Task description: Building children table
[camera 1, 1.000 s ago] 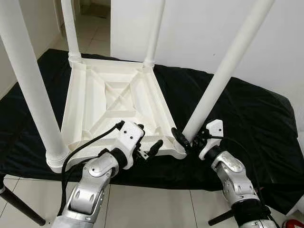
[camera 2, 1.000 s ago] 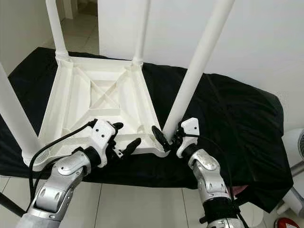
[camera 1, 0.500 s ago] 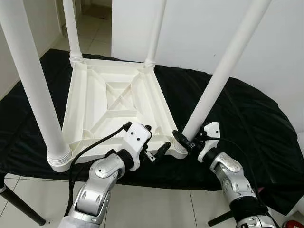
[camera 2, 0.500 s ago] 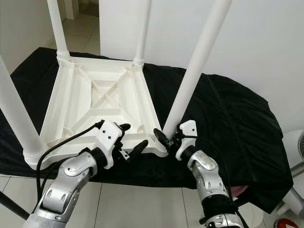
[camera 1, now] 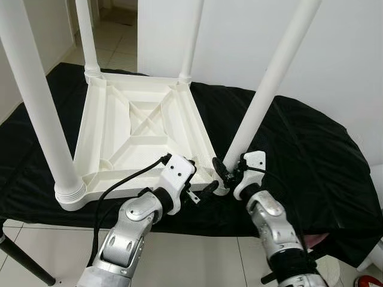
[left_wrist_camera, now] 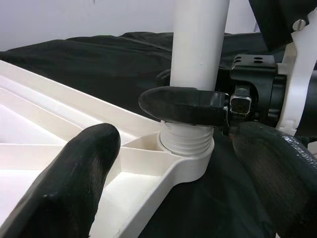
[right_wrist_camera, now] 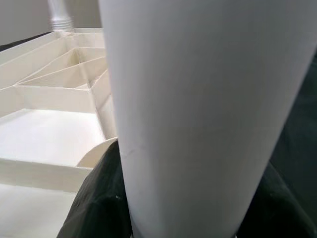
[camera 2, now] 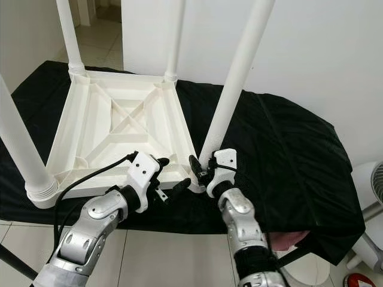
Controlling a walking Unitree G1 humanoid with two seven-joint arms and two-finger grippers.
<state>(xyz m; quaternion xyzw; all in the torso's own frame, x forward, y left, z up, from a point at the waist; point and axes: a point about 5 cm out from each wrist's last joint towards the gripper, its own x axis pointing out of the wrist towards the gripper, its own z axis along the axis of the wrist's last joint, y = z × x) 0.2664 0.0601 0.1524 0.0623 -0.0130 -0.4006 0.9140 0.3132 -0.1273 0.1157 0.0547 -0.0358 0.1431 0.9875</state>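
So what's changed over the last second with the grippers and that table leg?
The left gripper moved right along the upturned tabletop edge, closing on the near-right leg and staying open. The right gripper stayed clamped on that leg's base; all four legs still stand.

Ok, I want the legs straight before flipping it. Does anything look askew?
Yes. The leg the right gripper clamps leans away from the tabletop, and thread shows above its socket, so it seems not fully seated. The left gripper hovers open beside it.
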